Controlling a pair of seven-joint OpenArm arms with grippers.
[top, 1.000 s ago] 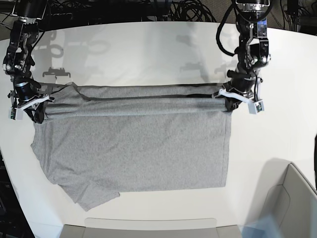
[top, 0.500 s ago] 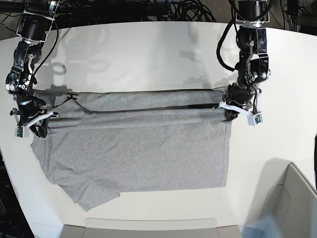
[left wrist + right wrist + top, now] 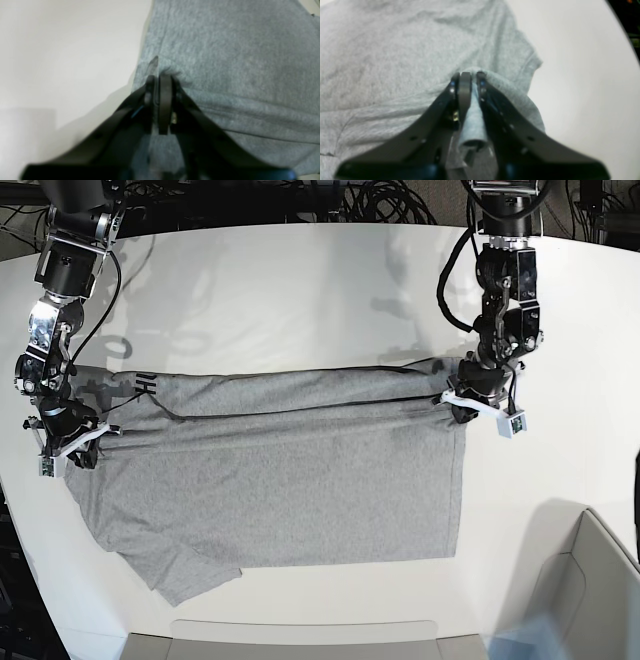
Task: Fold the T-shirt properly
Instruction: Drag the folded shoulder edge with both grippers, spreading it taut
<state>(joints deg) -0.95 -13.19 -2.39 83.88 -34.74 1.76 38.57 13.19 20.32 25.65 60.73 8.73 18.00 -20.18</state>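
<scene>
The T-shirt [image 3: 270,480] lies flat on the desk [image 3: 300,290]. The left pincer [image 3: 158,82] and right pincer [image 3: 467,77] each pinch one of its sides. The cloth looks soft and light, so it is best held at the edges.

Bare table [image 3: 300,290] behind T-shirt [image 3: 280,490]; grey bin [image 3: 590,590] blocks near-right corner

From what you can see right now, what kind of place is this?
Probably a robotics lab or test bench. A bare white table carries only the T-shirt, black cable bundles lie behind it, and each hand, left and right, grips the cloth.
</scene>
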